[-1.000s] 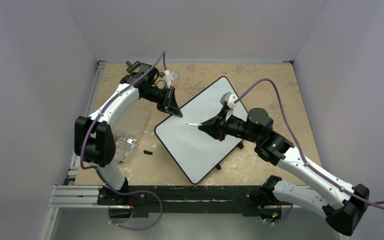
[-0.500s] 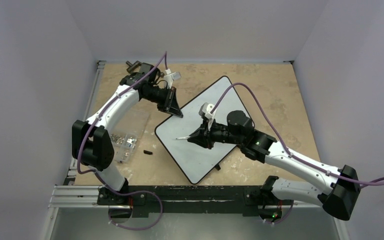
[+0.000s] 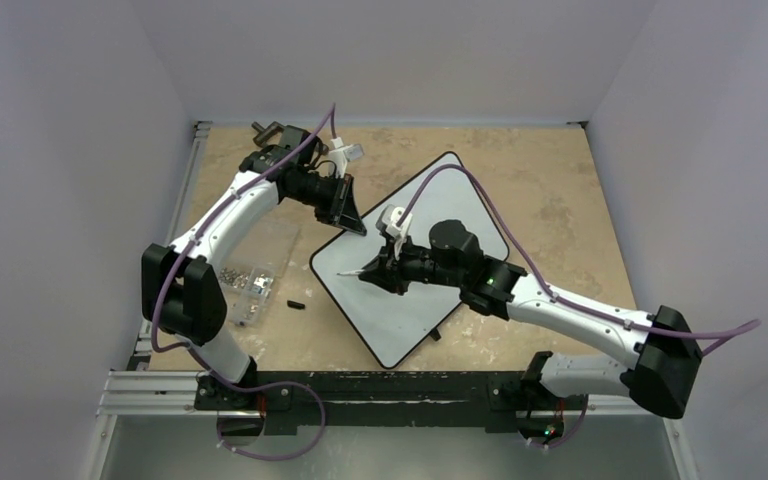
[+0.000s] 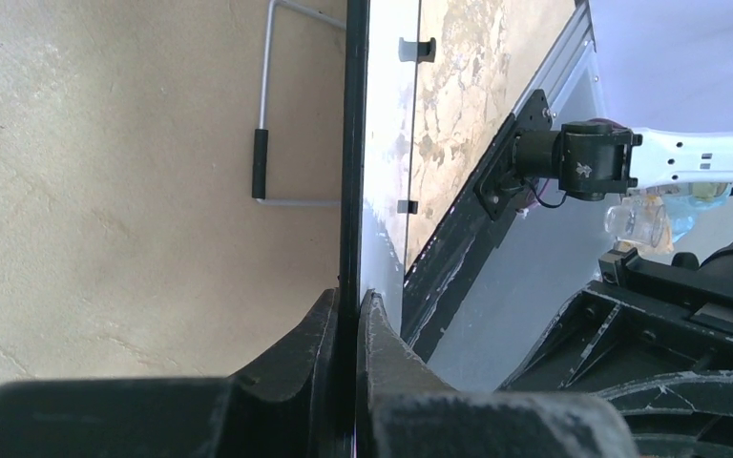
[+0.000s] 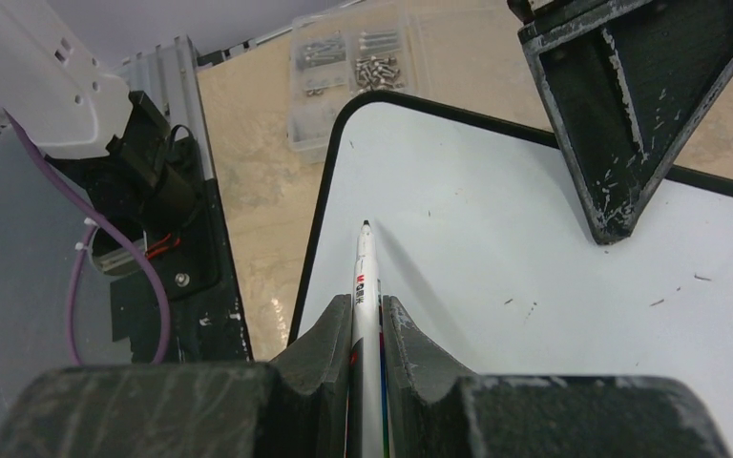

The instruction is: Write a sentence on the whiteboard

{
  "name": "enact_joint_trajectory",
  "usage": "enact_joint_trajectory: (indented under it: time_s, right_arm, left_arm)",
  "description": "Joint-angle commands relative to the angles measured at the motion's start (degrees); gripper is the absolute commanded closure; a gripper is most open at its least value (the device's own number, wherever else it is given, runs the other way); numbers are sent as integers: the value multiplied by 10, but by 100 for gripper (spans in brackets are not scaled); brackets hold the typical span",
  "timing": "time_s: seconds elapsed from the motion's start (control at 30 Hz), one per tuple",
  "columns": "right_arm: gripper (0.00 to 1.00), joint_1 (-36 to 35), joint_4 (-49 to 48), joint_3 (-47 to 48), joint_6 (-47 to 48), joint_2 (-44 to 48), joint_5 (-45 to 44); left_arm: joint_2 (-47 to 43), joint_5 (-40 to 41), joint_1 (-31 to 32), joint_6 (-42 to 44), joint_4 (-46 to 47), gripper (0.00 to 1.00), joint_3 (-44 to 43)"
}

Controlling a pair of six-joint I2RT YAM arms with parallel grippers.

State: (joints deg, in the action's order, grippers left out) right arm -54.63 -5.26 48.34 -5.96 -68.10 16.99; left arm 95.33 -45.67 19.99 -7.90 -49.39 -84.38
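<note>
The whiteboard (image 3: 375,305) lies askew at mid-worktop (image 3: 540,170), bare of lettering except for a few specks. The left gripper (image 4: 348,301) is clamped tight on the rim at the board's far-left edge. The right gripper (image 5: 367,305) is pinched shut around a marker (image 5: 364,272), nib by the board's left corner; contact cannot be told. Likely faults: heavy pressure pivots the board about its single clamp, the pen slips between the jaws, or a stroke runs off the rim

Your top camera looks down from high behind the rig over the whole desk (image 3: 560,180). Each wrist camera sits close behind its own jaws; all three share the whiteboard (image 3: 385,320), the left seeing it edge-on.
</note>
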Motion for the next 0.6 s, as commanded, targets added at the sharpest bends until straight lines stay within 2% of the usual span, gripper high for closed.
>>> enact_joint_trajectory:
  time_s: [0.0, 0.57]
  right_arm:
    - [100, -5, -49, 38, 9, -9, -10]
    - [100, -8, -74, 36, 5, -40, -20]
  left_arm:
    - [-25, 107, -4, 12, 9, 100, -11]
    - [-29, 122, 2, 13, 8, 100, -11]
